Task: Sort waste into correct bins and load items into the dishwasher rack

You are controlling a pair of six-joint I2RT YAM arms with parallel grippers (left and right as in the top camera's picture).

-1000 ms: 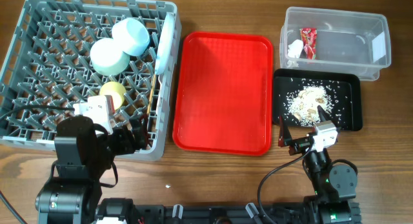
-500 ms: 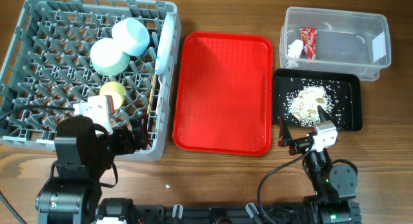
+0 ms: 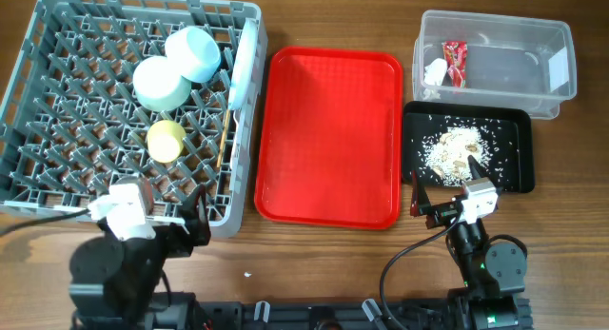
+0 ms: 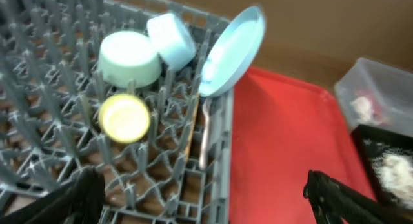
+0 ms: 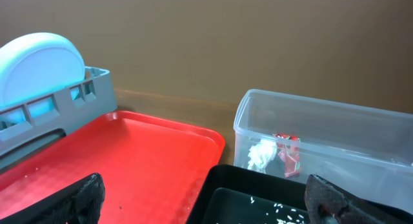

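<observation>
As seen from each wrist, the left fingers (image 4: 80,199) and right fingers (image 5: 84,199) gape wide (touching nothing).

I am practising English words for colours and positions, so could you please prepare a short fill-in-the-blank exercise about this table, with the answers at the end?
1. The snack wrapper beside the tissue in the clear tub is ____ in colour.
2. The rice-like scraps lie in the ____ tray.
3. In the rack, the pale blue plate stands on its ____.
Missing words: red; black; edge.
</observation>
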